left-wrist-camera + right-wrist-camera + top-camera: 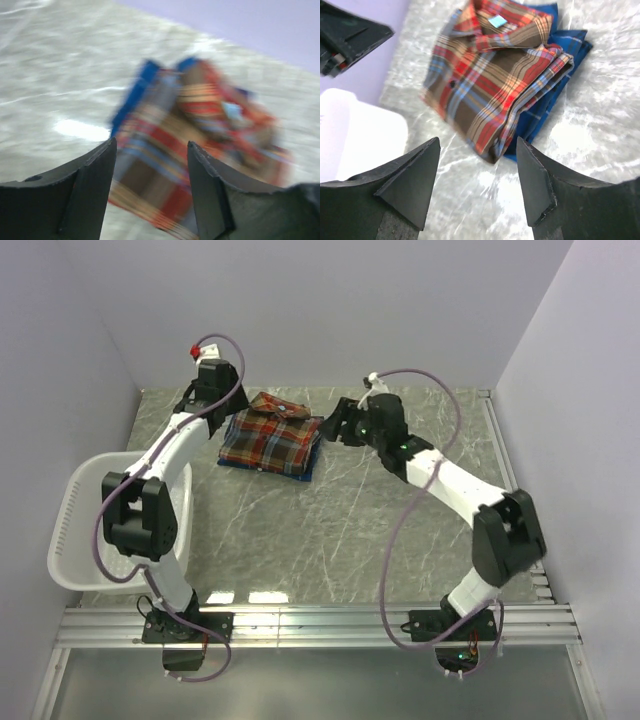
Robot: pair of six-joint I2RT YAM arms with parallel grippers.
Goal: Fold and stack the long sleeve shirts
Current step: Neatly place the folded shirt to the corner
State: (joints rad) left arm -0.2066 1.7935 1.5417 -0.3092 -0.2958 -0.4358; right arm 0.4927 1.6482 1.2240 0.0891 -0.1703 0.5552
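I see the left gripper (pixel 152 147) and right gripper (pixel 479 142) both spread and empty; the red shirt (pixel 490 85) lies ahead of each, atop the blue shirt (pixel 540 112).

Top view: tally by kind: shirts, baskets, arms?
Shirts: 2 (red-orange plaid shirt on top of plain blue shirt)
Baskets: 1 (white basket)
Arms: 2 (left arm, right arm)
Total: 5
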